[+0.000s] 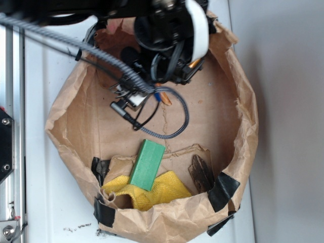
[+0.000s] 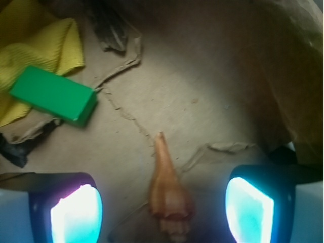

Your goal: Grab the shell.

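Lab bench: white table [image 1: 45, 71], taped paper-bag bin [image 1: 243, 116], metal rail [image 1: 11, 76].

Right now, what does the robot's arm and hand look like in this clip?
From the exterior view the arm is black, with a white curved band on its housing and a braided grey-black cable running along it, then looping below. Thin black wires hang near the wrist. In the wrist view the hand shows two dark fingers whose pads glow bright cyan-white.
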`<state>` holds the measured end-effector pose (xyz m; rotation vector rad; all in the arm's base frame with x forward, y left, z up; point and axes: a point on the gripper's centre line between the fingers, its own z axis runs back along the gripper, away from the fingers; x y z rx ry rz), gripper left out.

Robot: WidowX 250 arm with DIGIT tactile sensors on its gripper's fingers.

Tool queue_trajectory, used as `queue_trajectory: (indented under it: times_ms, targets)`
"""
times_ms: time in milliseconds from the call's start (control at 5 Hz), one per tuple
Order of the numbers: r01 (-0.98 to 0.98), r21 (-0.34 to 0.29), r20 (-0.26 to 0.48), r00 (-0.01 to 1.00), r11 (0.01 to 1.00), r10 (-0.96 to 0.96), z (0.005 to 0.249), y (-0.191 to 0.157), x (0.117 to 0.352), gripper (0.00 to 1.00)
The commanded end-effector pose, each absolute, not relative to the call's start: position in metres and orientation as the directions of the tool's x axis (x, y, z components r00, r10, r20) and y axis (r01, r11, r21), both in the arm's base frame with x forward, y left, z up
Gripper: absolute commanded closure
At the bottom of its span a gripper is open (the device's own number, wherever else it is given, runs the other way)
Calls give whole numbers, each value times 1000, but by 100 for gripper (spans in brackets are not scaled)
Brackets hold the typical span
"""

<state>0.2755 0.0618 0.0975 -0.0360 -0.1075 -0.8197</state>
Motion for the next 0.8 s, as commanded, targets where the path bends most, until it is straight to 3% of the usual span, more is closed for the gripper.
queue_trajectory:
  times_ms: [0,600]
  targets:
    - [734,54,147,665,677,-733,117,98,273,0]
    - [794,53,115,598,606,-793,74,72,277,0]
